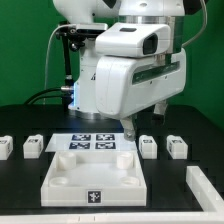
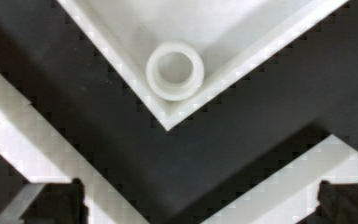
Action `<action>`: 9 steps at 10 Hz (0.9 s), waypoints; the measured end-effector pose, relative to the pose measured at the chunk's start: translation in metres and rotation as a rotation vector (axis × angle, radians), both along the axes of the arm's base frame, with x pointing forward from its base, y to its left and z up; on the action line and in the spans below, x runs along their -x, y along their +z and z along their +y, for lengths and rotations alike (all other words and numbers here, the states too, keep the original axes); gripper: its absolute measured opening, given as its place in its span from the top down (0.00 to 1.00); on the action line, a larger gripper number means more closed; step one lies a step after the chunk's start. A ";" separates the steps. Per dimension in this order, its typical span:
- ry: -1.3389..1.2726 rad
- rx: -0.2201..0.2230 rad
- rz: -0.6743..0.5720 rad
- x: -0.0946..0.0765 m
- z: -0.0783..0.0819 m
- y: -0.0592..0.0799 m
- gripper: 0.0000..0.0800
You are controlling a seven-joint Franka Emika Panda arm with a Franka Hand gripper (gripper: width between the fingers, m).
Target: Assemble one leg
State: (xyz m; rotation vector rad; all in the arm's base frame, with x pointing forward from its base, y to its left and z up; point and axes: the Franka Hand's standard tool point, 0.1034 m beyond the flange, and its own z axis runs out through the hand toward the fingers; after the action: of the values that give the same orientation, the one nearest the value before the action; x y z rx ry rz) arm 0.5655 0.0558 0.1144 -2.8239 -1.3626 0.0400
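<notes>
Several legs, small white blocks, stand in a row on the black table: two at the exterior view's left (image 1: 3, 147) (image 1: 33, 146) and two at its right (image 1: 148, 146) (image 1: 177, 147). The large flat white square part (image 1: 95, 178) lies in front. My gripper (image 1: 128, 130) hangs just beyond that part's near right corner, apart from every leg. In the wrist view a corner of the square part (image 2: 247, 40) with a round socket (image 2: 174, 70) lies ahead of my gripper (image 2: 194, 205). The dark fingertips (image 2: 43, 200) stand wide apart with nothing between them. No leg shows in the wrist view.
The marker board (image 1: 92, 142) lies flat behind the square part, under the arm. A further white piece (image 1: 206, 190) lies at the front of the exterior view's right. Cables hang behind the arm at the exterior view's left.
</notes>
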 end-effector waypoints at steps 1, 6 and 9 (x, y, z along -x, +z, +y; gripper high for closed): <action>0.000 0.000 0.000 0.000 0.000 0.000 0.19; 0.038 -0.001 0.000 0.000 0.000 0.000 0.19; 0.158 -0.003 0.002 0.001 0.000 -0.001 0.19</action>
State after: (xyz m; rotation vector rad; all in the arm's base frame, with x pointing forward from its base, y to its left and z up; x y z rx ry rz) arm 0.5640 0.0556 0.1130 -2.7062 -1.5804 0.0416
